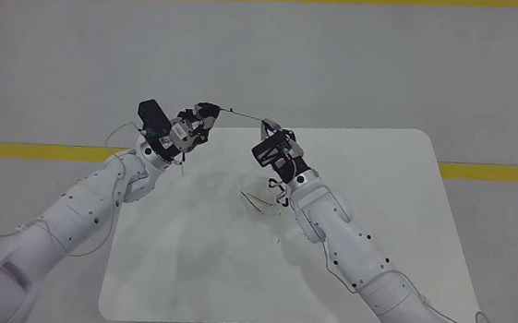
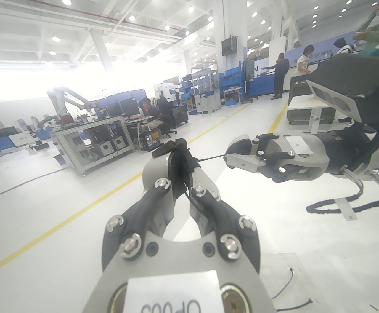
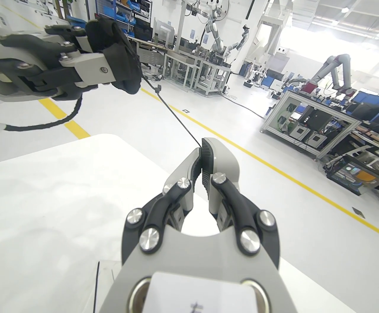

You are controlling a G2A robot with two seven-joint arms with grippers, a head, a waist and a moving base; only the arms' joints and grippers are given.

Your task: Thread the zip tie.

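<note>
The zip tie is being held stretched above the far edge of the table, its long axis running gripper to gripper, the head end being clamped by the left gripper and the tail by the right gripper.

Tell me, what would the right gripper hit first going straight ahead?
Probably nothing close: the right gripper points past the table edge over open floor; the left gripper sits to one side.

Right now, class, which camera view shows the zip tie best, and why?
The right wrist view: the zip tie runs clearly, head visible, from the right hand to the left hand. The top view shows it as a faint line; the left wrist view, a short stretch between the hands.
</note>
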